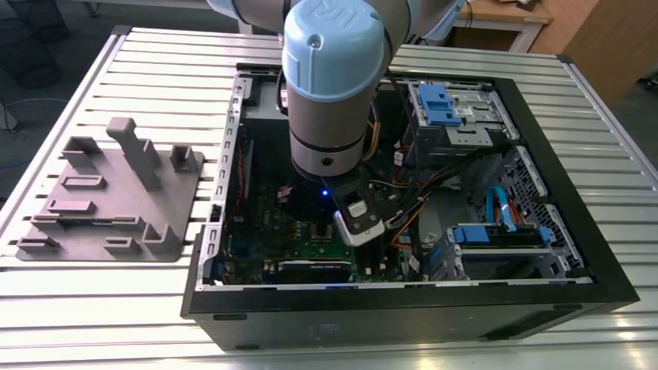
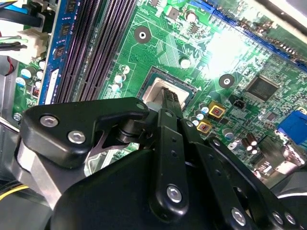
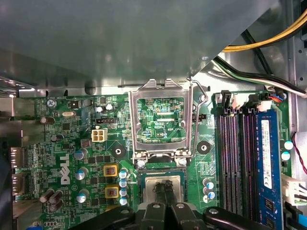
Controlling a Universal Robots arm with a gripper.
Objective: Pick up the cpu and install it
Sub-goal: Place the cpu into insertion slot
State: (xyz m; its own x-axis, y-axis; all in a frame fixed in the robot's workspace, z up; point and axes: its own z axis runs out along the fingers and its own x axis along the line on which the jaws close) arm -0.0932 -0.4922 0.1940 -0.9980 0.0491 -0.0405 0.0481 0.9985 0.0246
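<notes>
Case: 1 black open-sided computer tower (image 1: 575,254) is lying on a slatted aluminium table (image 1: 154,54). It is holding 1 green motherboard (image 2: 158,48), bundled cables and 2 blue plastic drive brackets (image 1: 444,104).
Tray: 1 large grey plastic tray with upright posts (image 1: 103,208) is sitting on the table at the exterior view's left, apart from the tower.
Arm: 1 pale blue and grey robot arm (image 1: 329,85) is reaching down into the tower over the motherboard.
Socket: 1 square dark-rimmed socket (image 2: 177,79) is sitting on the motherboard.
Cpu: 1 small flat square cpu with a pale silver-grey top (image 2: 154,93) is lying within the socket's outline, directly under the gripper. I cannot tell whether it is fully seated.
Frame: 1 rectangular silver metal socket frame (image 3: 135,124) is lying swung open just beside the socket.
Gripper: 1 black linkage gripper (image 2: 171,96) is hovering at the cpu's top. It is clenched shut.
Board parts: 2 small yellow square components (image 3: 111,171) are sitting near the socket.
</notes>
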